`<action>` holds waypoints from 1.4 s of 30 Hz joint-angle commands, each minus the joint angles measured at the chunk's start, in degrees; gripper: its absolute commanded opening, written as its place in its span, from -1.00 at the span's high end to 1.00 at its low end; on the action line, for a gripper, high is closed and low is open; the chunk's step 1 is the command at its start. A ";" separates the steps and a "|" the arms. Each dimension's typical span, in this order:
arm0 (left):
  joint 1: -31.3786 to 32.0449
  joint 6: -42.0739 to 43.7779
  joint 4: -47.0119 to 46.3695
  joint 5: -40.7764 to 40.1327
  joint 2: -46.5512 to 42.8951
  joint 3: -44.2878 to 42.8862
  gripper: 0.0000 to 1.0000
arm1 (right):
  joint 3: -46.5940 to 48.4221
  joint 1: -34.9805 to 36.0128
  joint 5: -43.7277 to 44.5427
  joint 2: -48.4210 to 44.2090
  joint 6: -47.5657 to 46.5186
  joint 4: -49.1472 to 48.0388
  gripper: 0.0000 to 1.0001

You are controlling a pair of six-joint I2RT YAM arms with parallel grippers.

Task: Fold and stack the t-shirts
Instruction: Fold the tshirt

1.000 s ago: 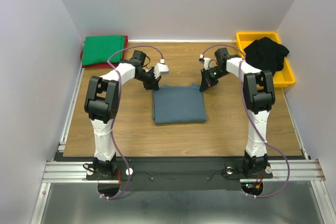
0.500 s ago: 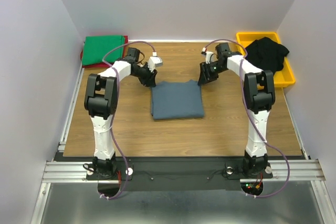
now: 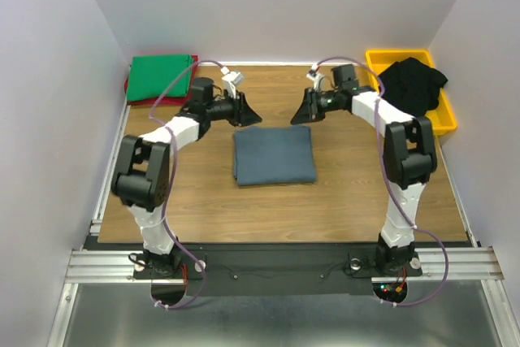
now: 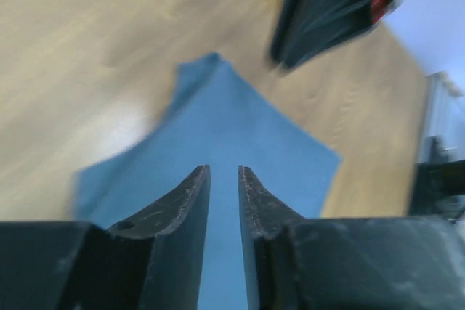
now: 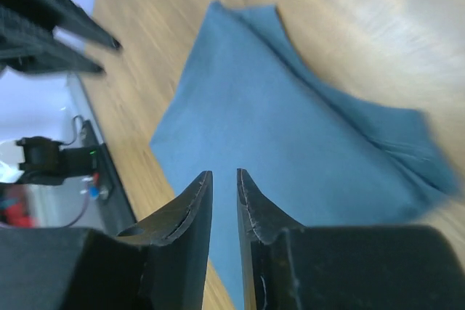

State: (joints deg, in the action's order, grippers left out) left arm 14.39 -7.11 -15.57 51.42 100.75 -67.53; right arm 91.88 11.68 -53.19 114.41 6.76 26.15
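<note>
A slate blue-grey soft cloth t-shirt lies folded into a flat, roughly square packet at the middle of the wood-grain bench. Its edges run square to the bench's sides, and a doubled fold shows along its 9 o'clock side.

The left end effector hovers just off the packet's 11 o'clock corner and points toward 3 o'clock. In the left wrist view its two dark fingers stand a narrow slit apart with nothing between them, and the blue cloth spreads below and beyond the tips.

The right end effector hovers just off the packet's 1 o'clock corner and points toward 9 o'clock, facing the left one across a short gap. In the right wrist view its fingers are likewise slightly parted and empty, above the same shirt, whose layered edges show at one corner. Neither end effector touches the cloth.

At the bench's 10 o'clock corner a green cloth t-shirt lies folded on top of a red cloth t-shirt, of which only a thin border shows. At the 2 o'clock corner stands a yellow plastic bin, and a crumpled black cloth t-shirt is heaped in it and spills over its rim.
</note>
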 commanded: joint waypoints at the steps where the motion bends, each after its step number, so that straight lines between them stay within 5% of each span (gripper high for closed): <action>1: 2.30 -21.50 -17.98 2.28 7.51 3.37 0.40 | -3.81 2.82 -5.35 5.55 9.13 -11.28 0.49; 11: -1.29 -24.44 -18.28 -2.46 27.02 -6.28 0.57 | 1.98 1.33 3.26 19.61 15.56 -19.47 0.51; 15: -4.54 -22.60 -15.01 -1.06 27.67 -11.31 0.59 | 6.82 -0.78 2.05 20.16 17.13 -19.12 0.51; 21: -4.38 -20.04 -15.62 4.82 12.21 -1.84 0.39 | -1.66 -0.17 -4.45 5.40 20.13 -19.47 0.37; 26: -0.51 -28.27 -24.92 6.94 4.81 11.96 0.36 | -13.55 3.52 -5.96 -0.68 20.75 -22.90 0.34; 35: 0.20 -30.33 -31.45 5.45 15.60 15.76 0.41 | -18.58 4.23 -4.30 8.54 16.09 -23.25 0.35; 42: -4.98 -20.49 -21.18 4.39 16.77 13.91 0.40 | -14.62 0.71 -2.45 9.70 10.56 -17.37 0.37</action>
State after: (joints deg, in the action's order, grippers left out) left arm 12.08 -34.44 -41.78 58.46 119.59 -53.12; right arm 75.20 14.37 -61.43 125.89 23.66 5.30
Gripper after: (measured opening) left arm 0.298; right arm 0.315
